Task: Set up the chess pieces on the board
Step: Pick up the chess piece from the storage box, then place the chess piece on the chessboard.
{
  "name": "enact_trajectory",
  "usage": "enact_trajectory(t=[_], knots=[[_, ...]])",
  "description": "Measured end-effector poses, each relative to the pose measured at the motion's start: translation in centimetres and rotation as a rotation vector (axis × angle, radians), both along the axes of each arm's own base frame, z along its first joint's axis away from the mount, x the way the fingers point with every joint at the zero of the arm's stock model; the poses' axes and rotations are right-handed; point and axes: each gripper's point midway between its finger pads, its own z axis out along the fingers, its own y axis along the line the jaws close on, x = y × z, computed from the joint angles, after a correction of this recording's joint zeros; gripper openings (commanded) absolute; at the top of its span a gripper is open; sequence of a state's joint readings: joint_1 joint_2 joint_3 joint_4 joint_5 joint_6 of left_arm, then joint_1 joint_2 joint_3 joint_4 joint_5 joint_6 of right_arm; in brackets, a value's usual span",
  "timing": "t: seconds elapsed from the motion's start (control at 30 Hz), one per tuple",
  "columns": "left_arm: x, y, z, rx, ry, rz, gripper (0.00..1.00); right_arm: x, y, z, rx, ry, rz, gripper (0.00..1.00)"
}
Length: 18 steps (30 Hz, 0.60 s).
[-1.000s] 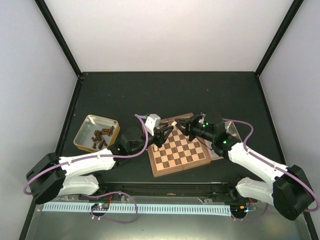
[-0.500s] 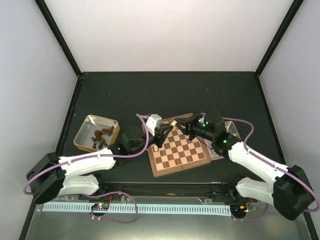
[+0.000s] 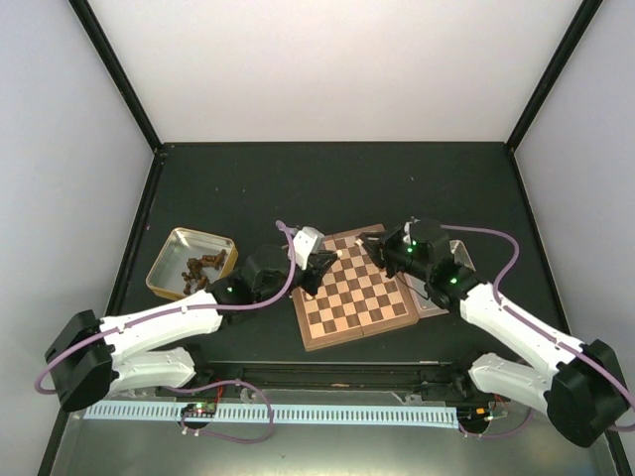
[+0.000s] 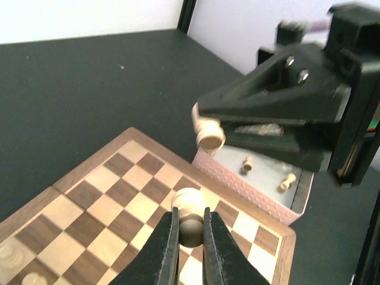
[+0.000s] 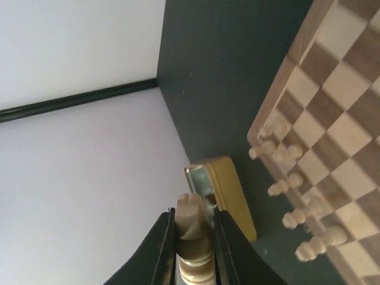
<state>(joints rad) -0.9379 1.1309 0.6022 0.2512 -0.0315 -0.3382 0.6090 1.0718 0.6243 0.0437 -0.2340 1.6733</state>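
The board lies between my two arms. My left gripper is shut on a pale pawn that stands on a square near the board's far side. From above, the left gripper is over the board's far left corner. My right gripper is shut on a pale chess piece and holds it in the air. It hangs over the board's far edge. Several pale pawns stand in a row along one edge of the board.
A gold tin with dark pieces sits left of the board. A shallow pink-walled tray with two pale pieces lies against the board's right side. The right gripper's black body hangs to the right of the left gripper.
My left gripper has closed on the pale pawn and shifted slightly toward the near side. The right gripper has drawn back a little to the right with its piece.
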Motion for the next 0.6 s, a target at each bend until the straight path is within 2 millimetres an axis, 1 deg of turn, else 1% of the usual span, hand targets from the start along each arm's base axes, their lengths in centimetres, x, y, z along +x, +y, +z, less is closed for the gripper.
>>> enact_trajectory(t=[0.13,0.23,0.3,0.4,0.5,0.6], knots=[[-0.3,0.6,-0.5,0.076,0.042,0.002,0.02,0.5,-2.0,0.9,-0.127,-0.101,-0.045,0.12],[-0.4,0.8,-0.8,0.156,0.094,0.006,0.02,0.8,-3.1,1.6,-0.224,-0.174,-0.061,0.12],[0.0,0.5,-0.7,0.212,0.129,0.006,0.02,0.8,-3.9,1.7,-0.282,-0.206,-0.068,0.12],[0.7,-0.5,-1.3,0.321,0.208,0.006,0.02,0.4,-5.1,1.2,-0.360,-0.231,-0.079,0.12],[1.5,-1.3,-3.2,0.440,0.291,0.015,0.02,-0.3,-6.2,0.1,-0.415,-0.235,-0.084,0.13],[1.8,-0.8,-6.2,0.562,0.373,0.039,0.02,-0.8,-7.1,-1.0,-0.464,-0.225,-0.084,0.13]])
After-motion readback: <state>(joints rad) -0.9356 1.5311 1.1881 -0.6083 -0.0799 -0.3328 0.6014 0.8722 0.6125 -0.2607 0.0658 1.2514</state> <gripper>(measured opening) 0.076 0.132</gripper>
